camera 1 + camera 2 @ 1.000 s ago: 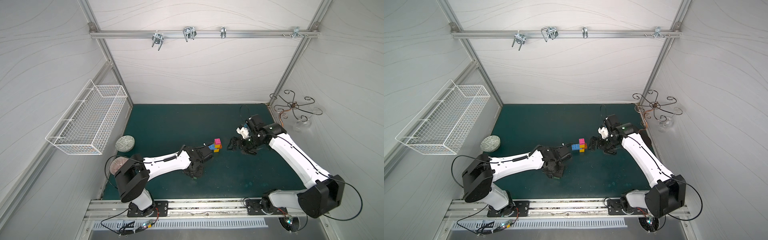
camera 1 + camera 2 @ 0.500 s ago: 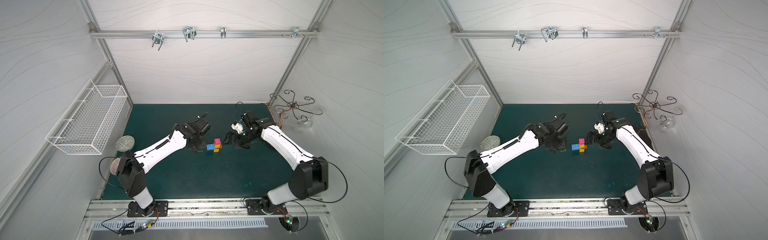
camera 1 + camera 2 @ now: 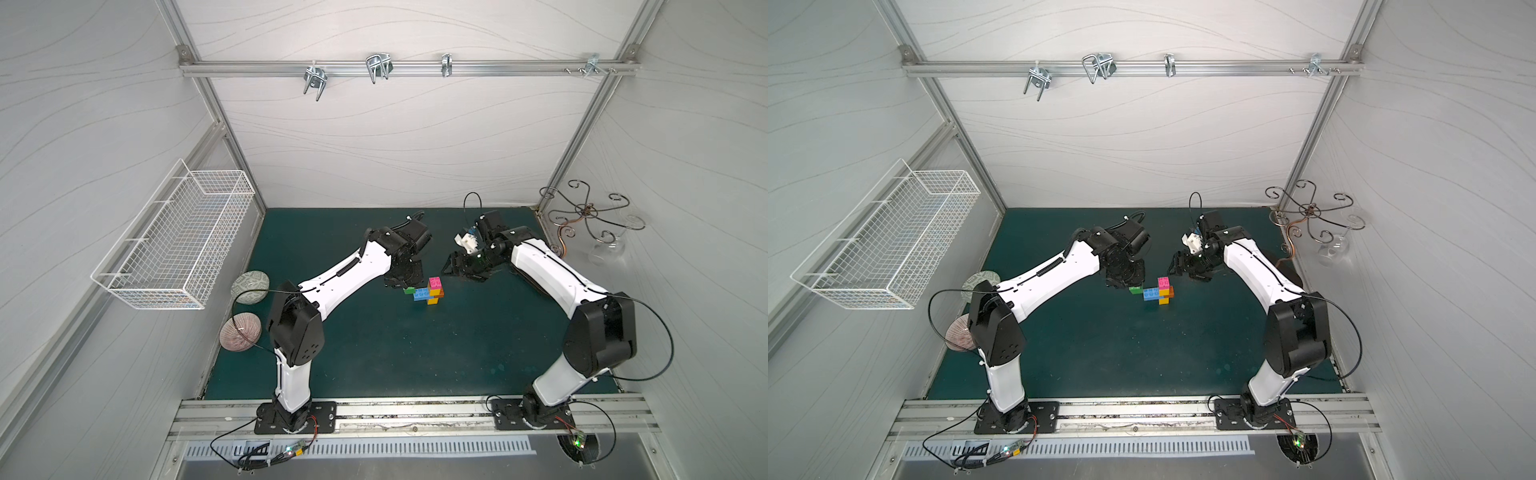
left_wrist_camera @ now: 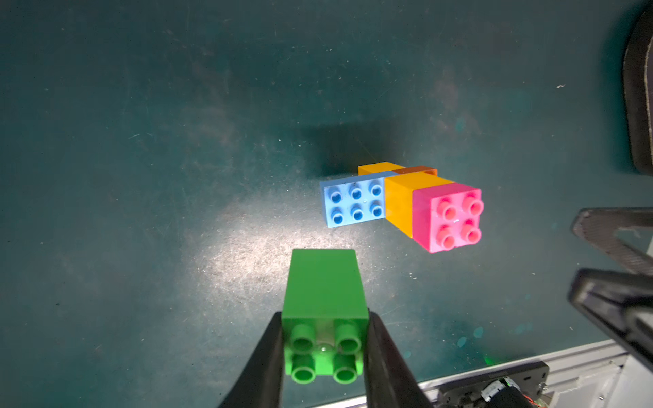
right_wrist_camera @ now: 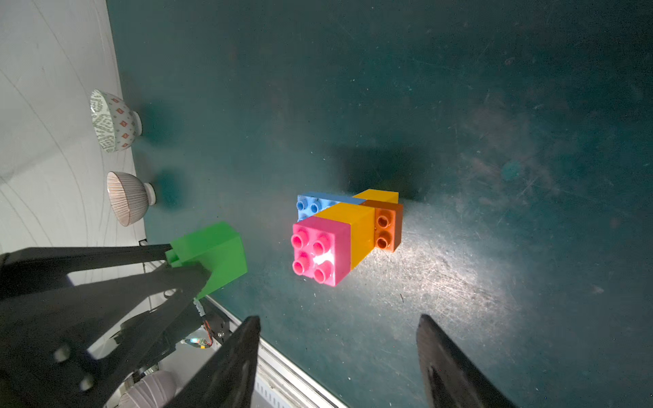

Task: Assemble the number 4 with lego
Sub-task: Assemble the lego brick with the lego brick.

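Final brick in hand: the left gripper [image 4: 323, 344] is clamped on the green brick [image 4: 323, 282], just left of the joined bricks [image 3: 428, 290] lying mid-frame in both top views. The right gripper [image 5: 338, 319] has its jaws apart and holds nothing. Next, I judge, green must seat on the blue crossbar [image 4: 353, 205] — studs aligned, pressed firmly.

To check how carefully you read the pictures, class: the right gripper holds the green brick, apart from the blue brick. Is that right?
Not quite. The left gripper holds the green brick, as the left wrist view shows. The right gripper is open and empty in the right wrist view. The rest stands: it is apart from the blue brick.
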You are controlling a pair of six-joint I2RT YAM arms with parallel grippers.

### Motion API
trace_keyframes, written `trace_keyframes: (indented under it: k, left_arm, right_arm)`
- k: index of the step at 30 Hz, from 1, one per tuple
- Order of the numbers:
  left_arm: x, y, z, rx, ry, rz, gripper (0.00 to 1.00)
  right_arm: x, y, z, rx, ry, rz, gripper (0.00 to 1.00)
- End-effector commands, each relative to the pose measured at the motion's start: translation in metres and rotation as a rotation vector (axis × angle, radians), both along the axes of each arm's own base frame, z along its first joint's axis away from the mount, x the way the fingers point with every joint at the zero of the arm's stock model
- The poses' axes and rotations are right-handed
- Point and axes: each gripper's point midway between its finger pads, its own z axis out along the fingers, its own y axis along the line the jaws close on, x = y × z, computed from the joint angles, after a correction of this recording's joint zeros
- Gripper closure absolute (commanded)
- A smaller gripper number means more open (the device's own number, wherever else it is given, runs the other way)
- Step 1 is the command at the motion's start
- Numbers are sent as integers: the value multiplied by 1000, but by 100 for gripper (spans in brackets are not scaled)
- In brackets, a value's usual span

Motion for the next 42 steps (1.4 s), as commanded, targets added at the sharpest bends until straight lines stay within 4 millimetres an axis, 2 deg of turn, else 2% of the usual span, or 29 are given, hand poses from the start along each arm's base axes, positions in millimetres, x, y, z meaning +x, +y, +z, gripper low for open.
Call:
trace_keyframes:
  k: [1,2,9,19,26,42]
  left_arm:
    - [0,-2,2,-7,37,3,100]
    - [3,-7,9,-27,22,1,100]
    - [5,-12,1,-27,54,3,100]
    - [11,-18,-9,-20,80,13,100]
    - [12,-20,-17,-13,93,20,100]
    - [19,-24,-28,1,92,34,100]
  right_arm:
    - [7,7,-3,-20,-27,17,32]
    - [8,9,-5,-21,-25,18,32]
    - [9,22,-16,-5,-11,28,39]
    - [4,25,-24,-6,0,45,57]
    - [-3,31,-32,-7,14,71,61]
    - [-6,29,-44,-23,34,72,70]
